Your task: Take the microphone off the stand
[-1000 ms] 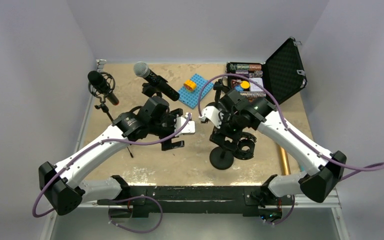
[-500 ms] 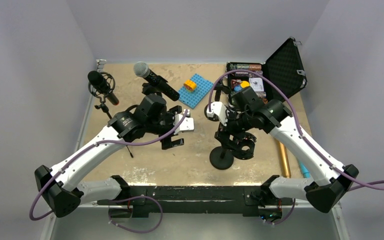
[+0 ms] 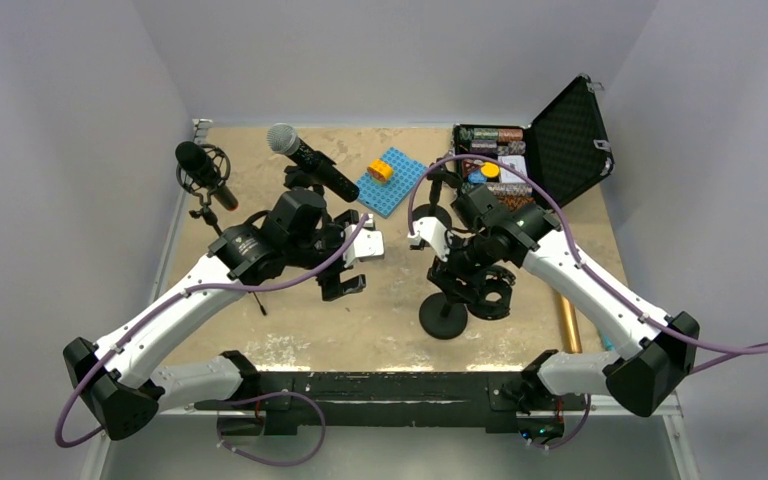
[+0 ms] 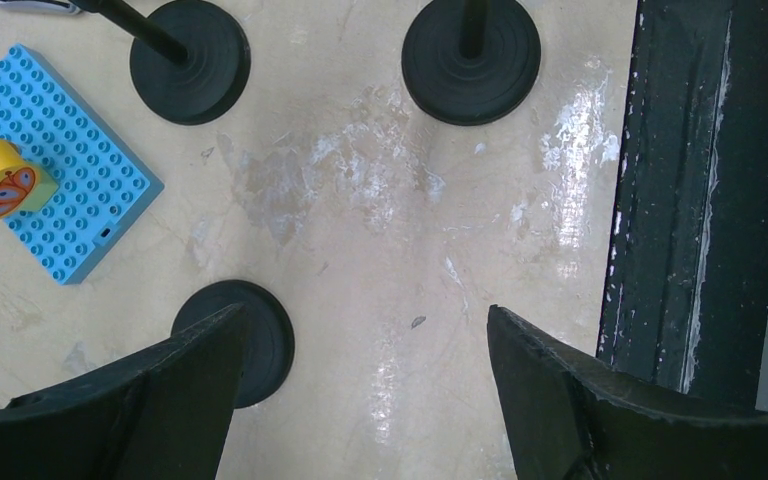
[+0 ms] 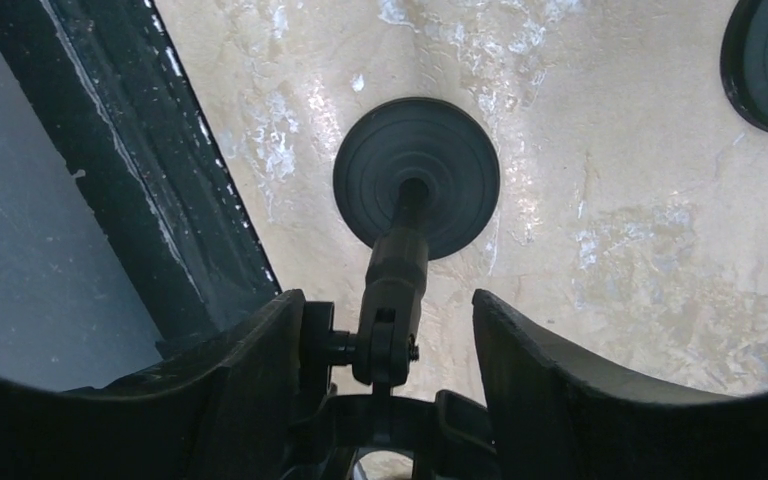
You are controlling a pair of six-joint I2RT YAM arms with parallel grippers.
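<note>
A black microphone [image 3: 312, 166] with a silver grille rests tilted in a stand [image 3: 302, 184] at the back left of centre. My left gripper [image 3: 346, 268] hovers just in front of it, open and empty [image 4: 367, 312]. My right gripper [image 3: 482, 293] is over a second stand with a round base [image 3: 444, 319]. In the right wrist view its jaws [image 5: 388, 300] straddle that stand's swivel joint [image 5: 390, 335]. The left finger touches the joint's knob and the right finger stands clear. The clip [image 5: 392, 425] below shows no microphone.
A black microphone in a shock mount [image 3: 200, 166] stands on a tripod at the far left. A blue stud plate [image 3: 392, 182] carries a yellow brick [image 3: 380, 170]. An open black case [image 3: 550, 145] of chips sits back right. A third round base [image 4: 190, 60] stands mid-table. A brass tube [image 3: 566, 322] lies at the right.
The right gripper's jaws have narrowed around the stand's joint and its arm has shifted slightly. The left arm has drifted a little back and left, its gripper still open.
</note>
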